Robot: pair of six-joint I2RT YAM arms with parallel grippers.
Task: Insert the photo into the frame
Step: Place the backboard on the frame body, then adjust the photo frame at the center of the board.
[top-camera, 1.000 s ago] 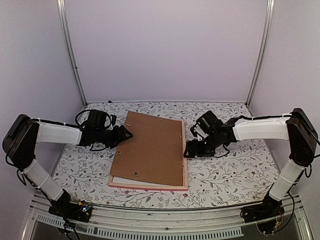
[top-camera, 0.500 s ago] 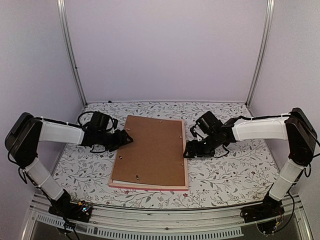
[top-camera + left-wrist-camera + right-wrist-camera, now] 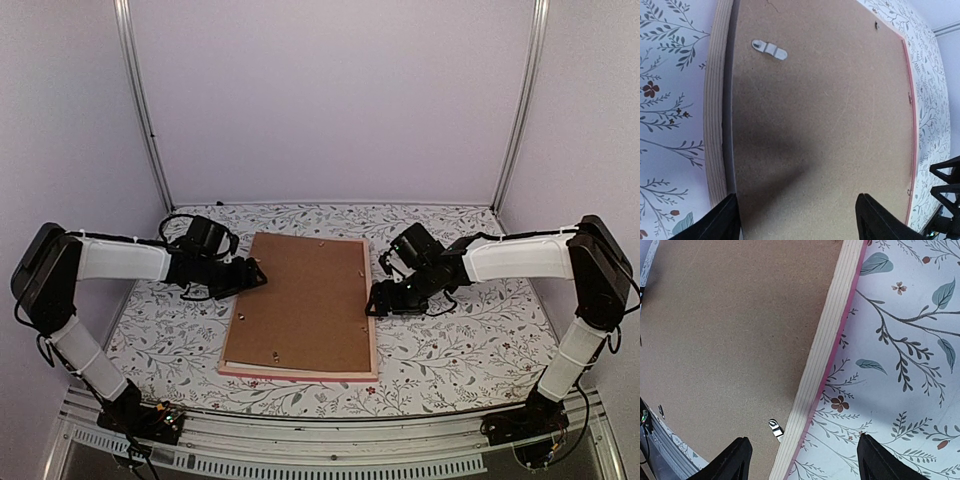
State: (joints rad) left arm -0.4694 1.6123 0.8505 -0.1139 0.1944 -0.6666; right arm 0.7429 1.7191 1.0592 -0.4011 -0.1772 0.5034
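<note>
At the left edge of the stack, my left jaws [image 3: 802,222] stand wide apart and hold nothing. One finger is over the frame's layered wooden side, the other over the board.

At the right edge, my right jaws [image 3: 805,460] are also spread and empty, and the frame's side runs between the fingers.

Beneath both: a plain brown fibreboard backing board [image 3: 300,300] lying flat on the large rectangular picture frame with a thin pink border [image 3: 300,373]. The frame is face down on the floral-patterned desk [image 3: 450,340].

Small white metal turn clips [image 3: 769,49] sit on the board near its edges, and one shows by my right jaws [image 3: 775,429].

Photo: not visible in any view. It may lie under the board, but I cannot tell.

Handling, my judgement:
- The frame looks stiff, flat and fairly light. Its hidden front may be glazed, so I treat it as fragile. Hold it by the long wooden sides, one set of jaws on each.
- The board is thin and rigid and should lift from one edge.
- The photo will be thin and easily creased. Pinch it at a margin or corner, never mid-sheet.

Writing: no brand, label or text is readable anywhere.
</note>
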